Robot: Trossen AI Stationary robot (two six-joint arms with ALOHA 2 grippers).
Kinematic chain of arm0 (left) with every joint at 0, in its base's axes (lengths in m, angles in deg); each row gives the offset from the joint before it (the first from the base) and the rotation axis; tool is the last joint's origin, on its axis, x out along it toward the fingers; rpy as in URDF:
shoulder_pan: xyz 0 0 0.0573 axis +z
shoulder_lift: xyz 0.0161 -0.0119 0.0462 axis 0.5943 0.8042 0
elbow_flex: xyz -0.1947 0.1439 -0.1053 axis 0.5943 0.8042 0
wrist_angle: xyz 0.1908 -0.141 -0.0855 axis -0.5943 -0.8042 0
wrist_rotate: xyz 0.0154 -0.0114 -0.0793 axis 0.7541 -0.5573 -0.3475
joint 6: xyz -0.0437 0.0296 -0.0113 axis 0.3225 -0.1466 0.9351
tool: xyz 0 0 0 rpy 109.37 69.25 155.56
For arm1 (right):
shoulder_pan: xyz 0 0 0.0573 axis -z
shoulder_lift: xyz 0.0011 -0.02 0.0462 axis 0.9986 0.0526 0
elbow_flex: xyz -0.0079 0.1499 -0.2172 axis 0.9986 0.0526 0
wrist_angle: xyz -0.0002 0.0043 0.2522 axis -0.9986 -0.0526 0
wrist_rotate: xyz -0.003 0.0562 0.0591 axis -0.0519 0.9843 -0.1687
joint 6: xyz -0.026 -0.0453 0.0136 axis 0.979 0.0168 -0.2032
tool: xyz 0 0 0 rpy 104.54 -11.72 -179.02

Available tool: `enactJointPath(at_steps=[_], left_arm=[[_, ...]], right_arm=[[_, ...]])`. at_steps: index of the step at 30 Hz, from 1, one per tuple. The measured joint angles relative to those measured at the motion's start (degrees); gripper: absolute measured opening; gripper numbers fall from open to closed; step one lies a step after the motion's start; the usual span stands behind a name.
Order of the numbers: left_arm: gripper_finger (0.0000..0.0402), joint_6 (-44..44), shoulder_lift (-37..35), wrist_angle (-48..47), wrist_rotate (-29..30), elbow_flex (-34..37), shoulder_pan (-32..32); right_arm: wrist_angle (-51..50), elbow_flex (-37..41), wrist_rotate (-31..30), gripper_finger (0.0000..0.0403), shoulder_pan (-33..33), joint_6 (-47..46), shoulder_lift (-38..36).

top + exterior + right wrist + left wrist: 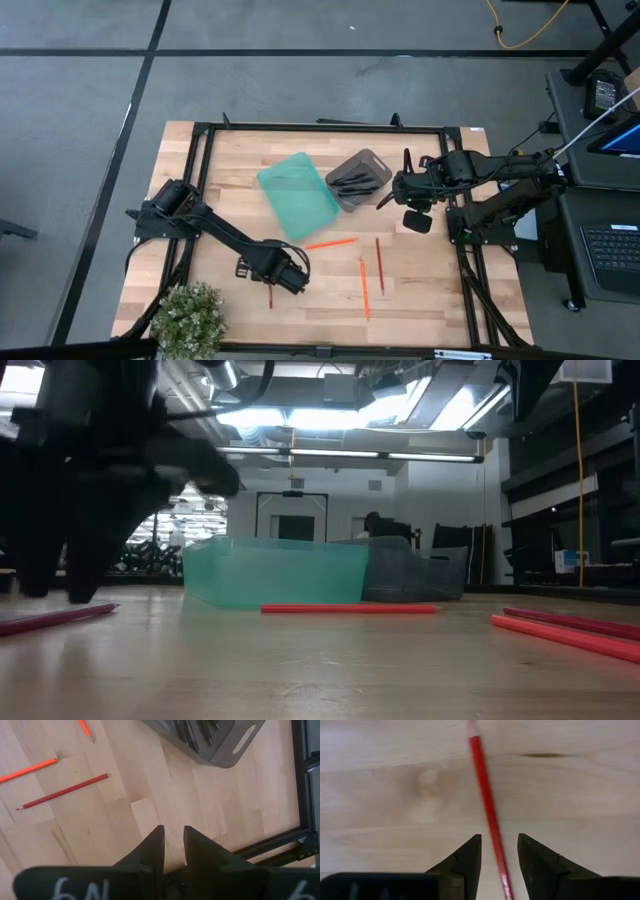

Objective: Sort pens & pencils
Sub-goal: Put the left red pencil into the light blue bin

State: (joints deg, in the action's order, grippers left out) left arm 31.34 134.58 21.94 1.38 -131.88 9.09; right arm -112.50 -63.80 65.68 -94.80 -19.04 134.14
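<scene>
Pencils, thin and orange-red, remain yours to sort: the teal plastic bin (298, 195) appears empty, while black pens (352, 181) already fill the grey bin (359, 178). Three pencils lie mid-desk (363, 285); a fourth (487, 810) sits between your left pincer's (499, 857) spread fingers, clear only in its wrist view. Your right pincer (172, 847), nearly closed and empty, hovers beside the grey bin.

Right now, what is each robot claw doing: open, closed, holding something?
Left gripper: open, fingers either side of a pencil lying on the table, not yet gripping it.
Right gripper: nearly shut, empty, near the grey bin.
</scene>
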Motion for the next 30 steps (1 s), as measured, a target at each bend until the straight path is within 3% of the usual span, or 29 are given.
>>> enactJointPath(at_steps=[6, 20, 30], left_arm=[[0.0121, 2.0, -0.8, 11.6, -1.4, 7.3, 0.0], [0.0114, 2.3, -0.7, 12.5, -3.1, 8.2, 0.2], [0.0046, 1.1, -0.7, 13.4, -3.1, 8.2, 0.2]], right_arm=[[0.0, 0.0, 0.0, 0.0074, 0.0, 0.1, 0.0], [0.0, 0.0, 0.0, 0.0074, 0.0, 0.3, 0.0], [0.0, 0.0, 0.0, 0.0074, 0.0, 0.2, 0.0]])
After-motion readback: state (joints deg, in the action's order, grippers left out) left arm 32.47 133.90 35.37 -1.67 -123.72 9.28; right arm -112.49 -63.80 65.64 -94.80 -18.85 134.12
